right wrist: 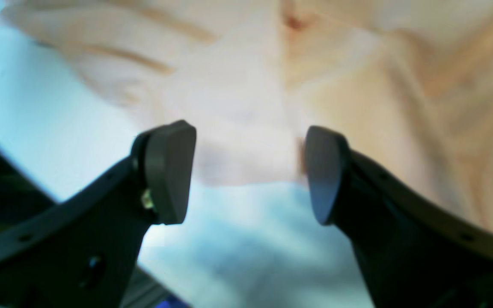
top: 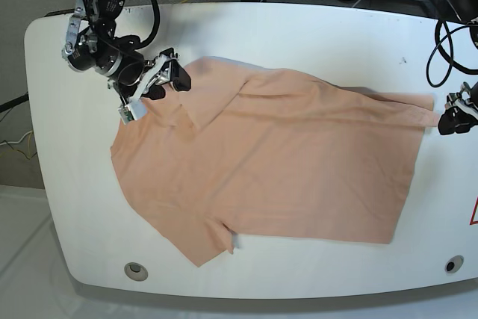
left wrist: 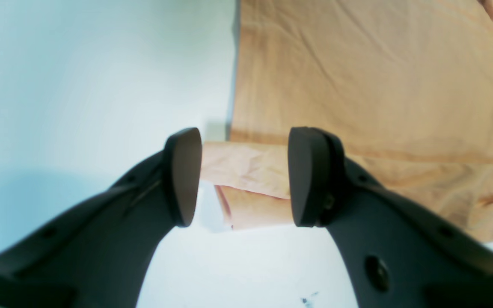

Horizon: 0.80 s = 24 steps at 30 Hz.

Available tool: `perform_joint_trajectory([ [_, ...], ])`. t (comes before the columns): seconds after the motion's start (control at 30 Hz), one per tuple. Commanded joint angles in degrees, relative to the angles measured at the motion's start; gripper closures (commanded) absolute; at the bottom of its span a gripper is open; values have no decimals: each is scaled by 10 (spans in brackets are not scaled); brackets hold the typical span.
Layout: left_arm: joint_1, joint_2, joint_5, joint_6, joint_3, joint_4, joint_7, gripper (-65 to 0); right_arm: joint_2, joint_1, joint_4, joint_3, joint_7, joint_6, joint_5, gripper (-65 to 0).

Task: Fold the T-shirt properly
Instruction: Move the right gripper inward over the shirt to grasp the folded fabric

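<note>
1. One T-shirt [top: 284,162], peach-orange and short-sleeved, lies spread nearly flat across the middle of the white table [top: 314,35], its length running sideways in the base view.
2. One sleeve [top: 202,240] points toward the table's near edge in that view, and a soft fold line crosses the cloth near the far-left corner.
3. The right-hand edge of the shirt ends in a narrow corner [top: 422,102] that reaches toward the table's right side.
4. The left gripper [top: 457,113] sits at that corner, at the right of the base view; its wrist camera shows the two dark fingers [left wrist: 182,175] spread apart with a folded bit of the shirt's edge [left wrist: 246,171] lying between and beyond them.
5. Nothing is pinched there: the jaws stand parted, and whether the pads touch the cloth cannot be told.
6. The right gripper [top: 160,72] hangs over the shirt's far-left corner in the base view, tilted down toward the fabric.
7. Its own camera is blurred, yet it shows the fingers [right wrist: 167,171] held wide with pale cloth [right wrist: 246,141] behind the gap and nothing clamped between them.
8. Two round holes [top: 135,269] sit near the table's front edge, one toward each corner.
9. Black cables [top: 441,42] loop at the far right of the table, beyond the shirt.
</note>
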Motion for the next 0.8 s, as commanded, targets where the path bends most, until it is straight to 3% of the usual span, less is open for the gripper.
perform_joint_trajectory([
  [0.0, -6, -16, -12, -2, -5, 10, -13, -305, -9, 20, -10, 0, 11, 6, -10, -392],
  [0.33, 11, -16, -13, -3, -32, 10, -13, -305, -19, 62, -55, -75, 40, 6, -79, -391],
  [0.77, 22, -17, -12, -5, -37, 10, -13, -305, -16, 69, -100, -109, 81, 6, -82, -391],
])
